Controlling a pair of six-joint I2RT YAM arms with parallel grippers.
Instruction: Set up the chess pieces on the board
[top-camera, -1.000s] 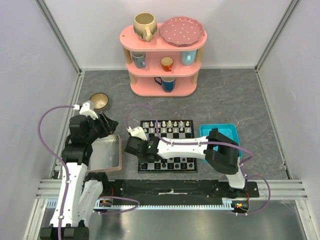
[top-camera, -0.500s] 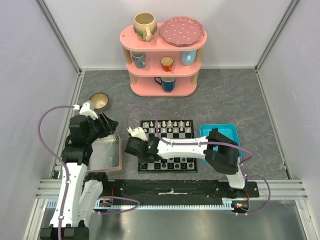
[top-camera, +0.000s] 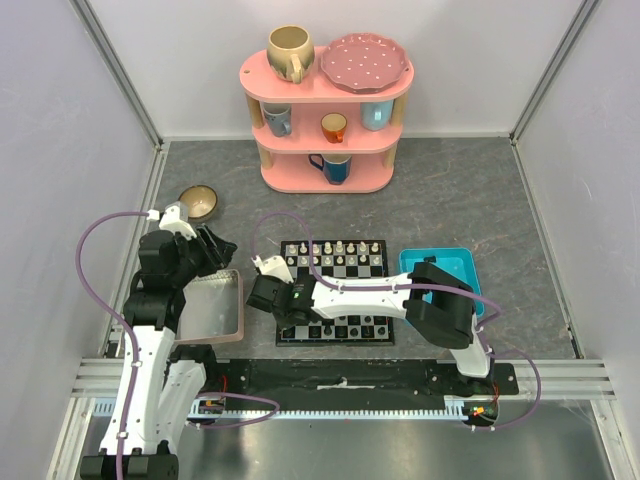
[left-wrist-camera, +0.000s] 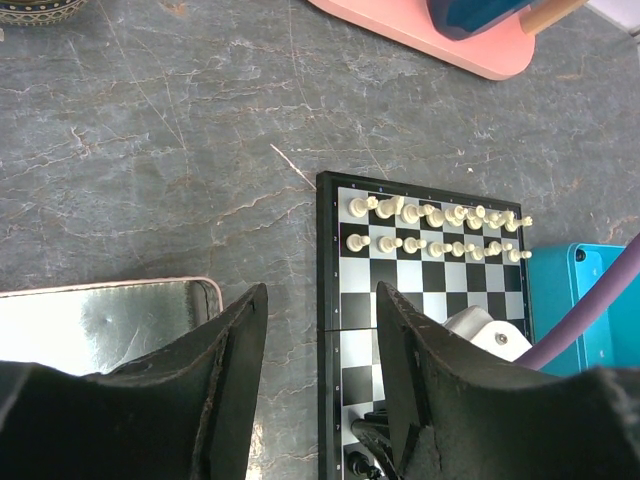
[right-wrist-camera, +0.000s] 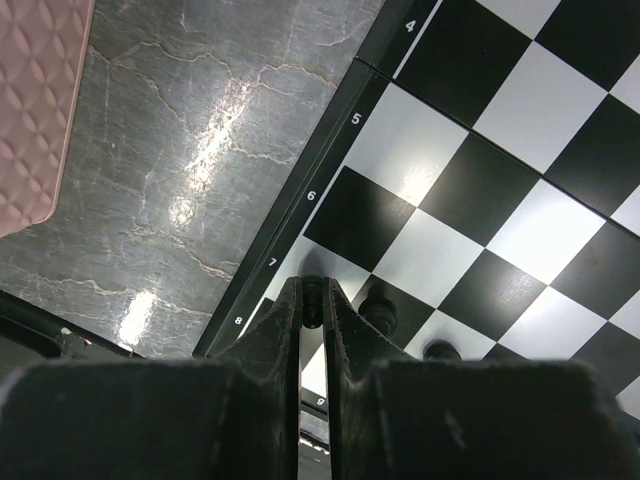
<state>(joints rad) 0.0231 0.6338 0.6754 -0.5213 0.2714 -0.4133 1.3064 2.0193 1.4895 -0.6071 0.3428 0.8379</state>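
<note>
A black chess piece (right-wrist-camera: 313, 291) is pinched between the nearly closed fingers of the right gripper (right-wrist-camera: 313, 308) at the near-left corner of the board (right-wrist-camera: 470, 150). Two more black pieces (right-wrist-camera: 379, 313) stand just beside it. Cream-white pieces (left-wrist-camera: 435, 228) fill two rows along the board's far edge. The left gripper (left-wrist-camera: 320, 300) hovers with its fingers apart over the surface (left-wrist-camera: 200, 150), between the board and the pink-rimmed tray (left-wrist-camera: 100, 320).

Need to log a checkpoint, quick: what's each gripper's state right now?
Left gripper: open, nothing between its fingers.
Right gripper: closed on a black chess piece.
</note>
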